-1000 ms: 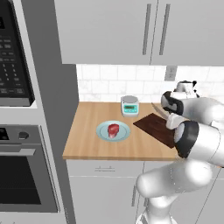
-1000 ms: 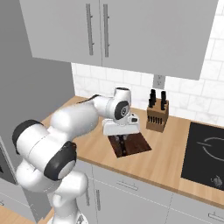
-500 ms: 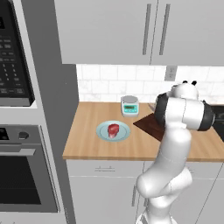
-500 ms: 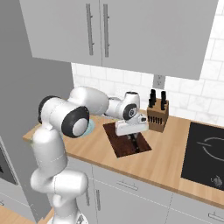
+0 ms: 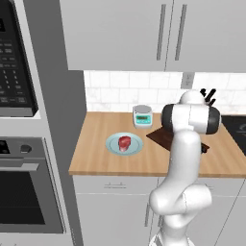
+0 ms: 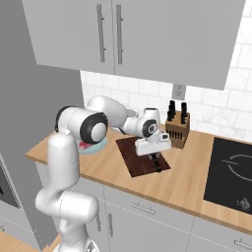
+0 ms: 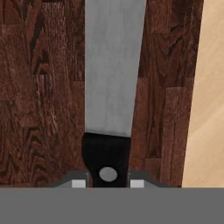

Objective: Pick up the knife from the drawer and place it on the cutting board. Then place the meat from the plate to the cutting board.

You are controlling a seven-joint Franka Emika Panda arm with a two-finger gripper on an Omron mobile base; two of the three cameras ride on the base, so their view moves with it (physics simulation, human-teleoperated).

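On counter, left base: meat on plate, left of board; scale behind.
Right base: gripper low over board; knife block just behind.
Hand: knife pinched at black handle, grey blade lying across board; counter at right.

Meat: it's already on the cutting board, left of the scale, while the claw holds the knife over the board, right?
Not quite. The meat still lies on the plate, as the left base view shows. The rest holds: claw, knife, cutting board, scale.
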